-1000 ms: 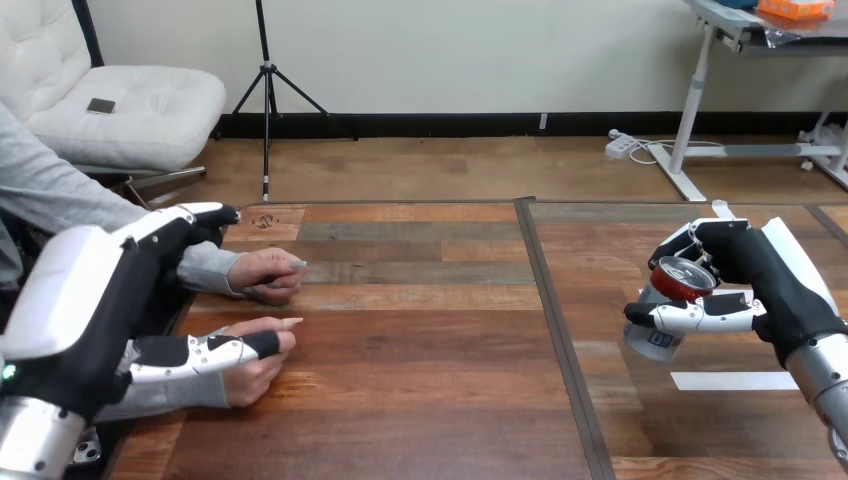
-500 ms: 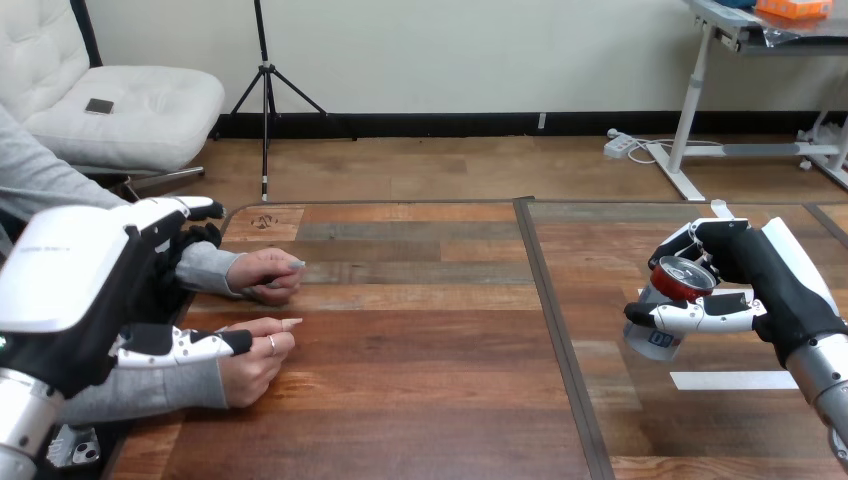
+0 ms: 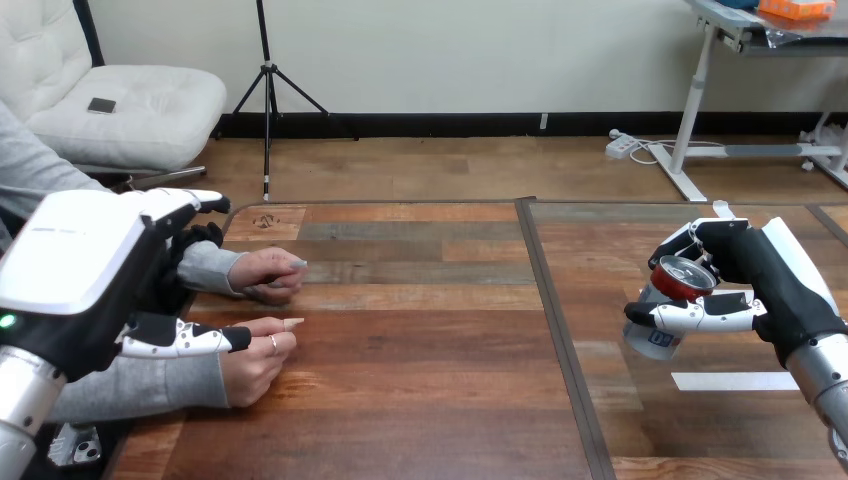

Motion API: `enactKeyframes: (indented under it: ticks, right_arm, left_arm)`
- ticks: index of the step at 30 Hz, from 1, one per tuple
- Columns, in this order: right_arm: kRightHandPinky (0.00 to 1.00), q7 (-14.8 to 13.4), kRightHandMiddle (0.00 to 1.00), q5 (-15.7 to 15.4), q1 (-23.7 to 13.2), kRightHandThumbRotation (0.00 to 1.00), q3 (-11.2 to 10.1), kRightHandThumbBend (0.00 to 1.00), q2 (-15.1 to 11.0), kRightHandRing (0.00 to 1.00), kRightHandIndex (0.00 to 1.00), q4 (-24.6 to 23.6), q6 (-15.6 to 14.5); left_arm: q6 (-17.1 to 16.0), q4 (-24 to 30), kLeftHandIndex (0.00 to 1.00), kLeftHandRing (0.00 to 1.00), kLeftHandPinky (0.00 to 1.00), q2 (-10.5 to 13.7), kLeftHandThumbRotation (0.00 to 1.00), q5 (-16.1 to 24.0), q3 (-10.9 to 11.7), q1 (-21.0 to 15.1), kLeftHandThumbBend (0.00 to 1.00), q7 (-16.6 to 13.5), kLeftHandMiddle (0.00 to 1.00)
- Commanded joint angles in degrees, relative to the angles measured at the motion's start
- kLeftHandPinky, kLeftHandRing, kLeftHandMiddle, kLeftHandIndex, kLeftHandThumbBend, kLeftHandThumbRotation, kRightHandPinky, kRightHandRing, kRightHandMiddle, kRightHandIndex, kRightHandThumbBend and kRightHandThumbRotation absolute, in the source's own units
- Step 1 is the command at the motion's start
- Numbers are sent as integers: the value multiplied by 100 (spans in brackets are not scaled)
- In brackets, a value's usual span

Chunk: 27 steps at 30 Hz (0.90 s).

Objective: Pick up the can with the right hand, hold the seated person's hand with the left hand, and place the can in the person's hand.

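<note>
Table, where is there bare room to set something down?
The table is bare in the middle, from the person's hands across to the can in the right hand. Its near edge is bare too. The left side is crowded: left hand beside the person's hands.

Glossy metal can (image 3: 682, 278) — matt wooden table (image 3: 420, 345)

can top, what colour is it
Red around the rim of the can, gripped in the right hand; the head view shows it best.

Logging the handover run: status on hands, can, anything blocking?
Left hand open over the person's nearer hand, no grip seen. Right hand shut on can, far right. Nothing on table between.
</note>
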State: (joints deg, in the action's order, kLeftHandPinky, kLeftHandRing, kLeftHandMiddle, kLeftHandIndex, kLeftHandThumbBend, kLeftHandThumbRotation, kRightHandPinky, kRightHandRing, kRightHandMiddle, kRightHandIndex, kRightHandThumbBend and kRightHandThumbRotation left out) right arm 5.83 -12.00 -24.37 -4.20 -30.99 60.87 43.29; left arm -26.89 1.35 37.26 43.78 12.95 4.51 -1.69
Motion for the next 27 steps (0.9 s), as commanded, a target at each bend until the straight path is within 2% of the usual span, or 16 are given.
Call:
enactKeyframes:
  ticks: [1,7,15,24,27]
  right_arm:
    - [29,-34,40,180,-227,0,-71,77,-49,33,43,-355,126]
    - [30,-60,40,161,-220,0,-52,77,-68,34,43,-365,131]
    - [29,-48,40,176,-227,0,-57,78,-69,33,43,-364,159]
    - [27,-22,39,199,-197,0,-59,78,-64,32,43,-477,41]
    - [27,-22,38,202,-201,0,-61,77,-63,32,43,-460,90]
  left_arm:
    - [30,-207,77,73,62,283,37,168,-230,-349,100,-106,78]
    - [-71,-625,75,72,61,425,36,416,-456,-482,100,-437,77]
    - [-37,-1018,74,71,61,608,35,623,-729,-637,100,-625,76]
    - [-2,-1426,74,71,62,755,36,716,-1002,-789,100,-697,75]
    - [43,-1491,74,71,62,801,38,723,-1085,-820,100,-618,75]
